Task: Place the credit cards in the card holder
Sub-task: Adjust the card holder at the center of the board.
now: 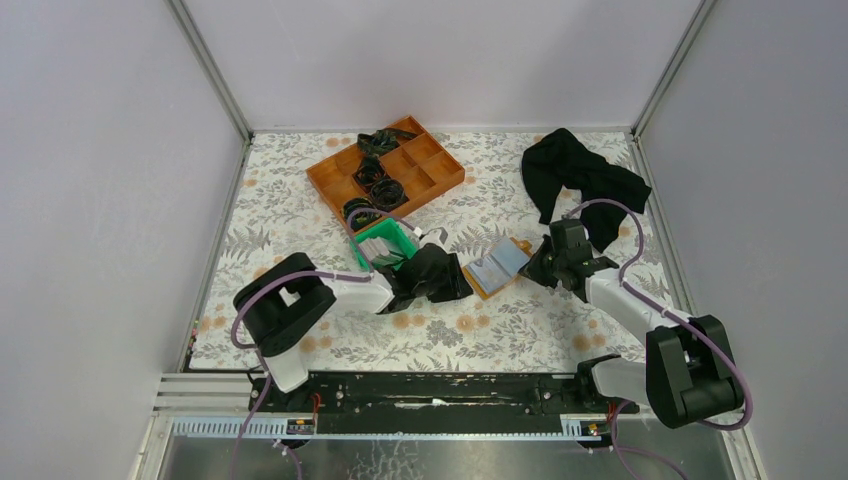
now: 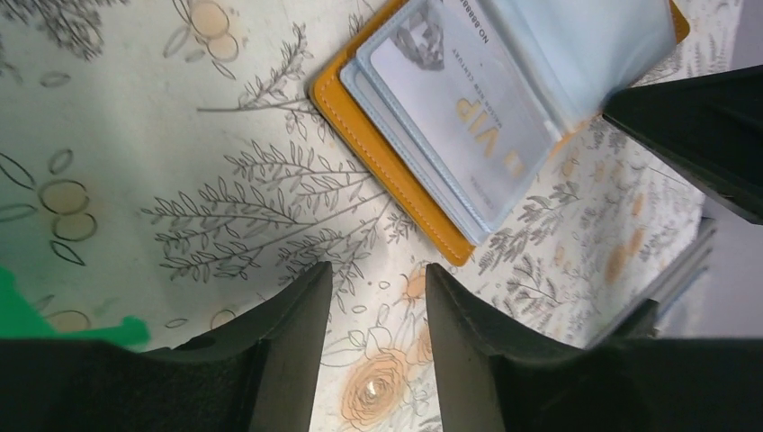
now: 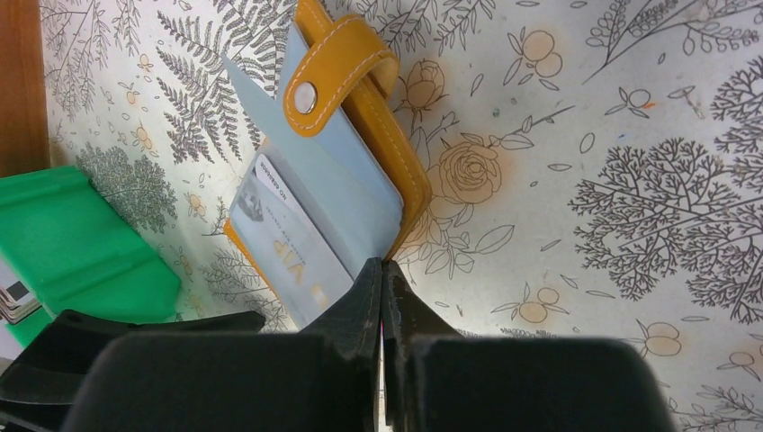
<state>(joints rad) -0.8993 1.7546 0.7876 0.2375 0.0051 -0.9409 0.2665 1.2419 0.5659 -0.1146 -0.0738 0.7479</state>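
Right wrist camera: right fingers (image 3: 360, 310) are pinching the open card holder (image 3: 355, 193) at its edge; left fingers (image 2: 292, 346) are hovering apart, empty.

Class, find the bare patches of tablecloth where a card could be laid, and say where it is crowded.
Bare: the near strip between card holder and black base rail; the left strip beside the orange tray. Crowded: the centre, green bin to right fingers.
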